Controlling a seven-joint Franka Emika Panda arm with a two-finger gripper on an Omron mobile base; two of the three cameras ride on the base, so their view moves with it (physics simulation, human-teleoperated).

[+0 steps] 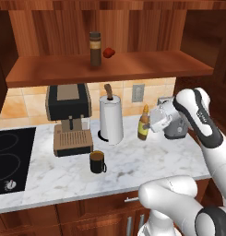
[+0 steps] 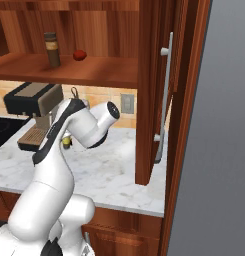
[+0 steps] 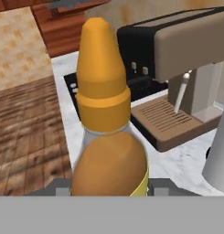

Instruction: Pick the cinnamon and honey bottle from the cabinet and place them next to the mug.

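- The tool (image 1: 151, 125) is closed on the honey bottle (image 1: 143, 123), which stands upright, cap up, low over the bench (image 1: 133, 161) — whether its base touches the marble I cannot tell.
- The mug (image 1: 98, 162) sits on the bench nearer the front edge and toward the coffee machine (image 1: 69, 119); judging by this, the bottle must travel that way, axis kept vertical.
- Farthest back, the cinnamon (image 1: 95, 49) waits upright on the cabinet (image 1: 110, 67) shelf.

One cinnamon jar (image 1: 95, 49) and one small red lump (image 1: 108, 52) stand on the cabinet (image 1: 110, 68) shelf. The tabletop (image 1: 133, 161) carries one mug (image 1: 98, 162), one coffee machine (image 1: 69, 119), one paper towel roll (image 1: 111, 119) and one honey bottle (image 1: 144, 122). One wall outlet (image 1: 138, 92) shows, and one stovetop (image 1: 10, 159).
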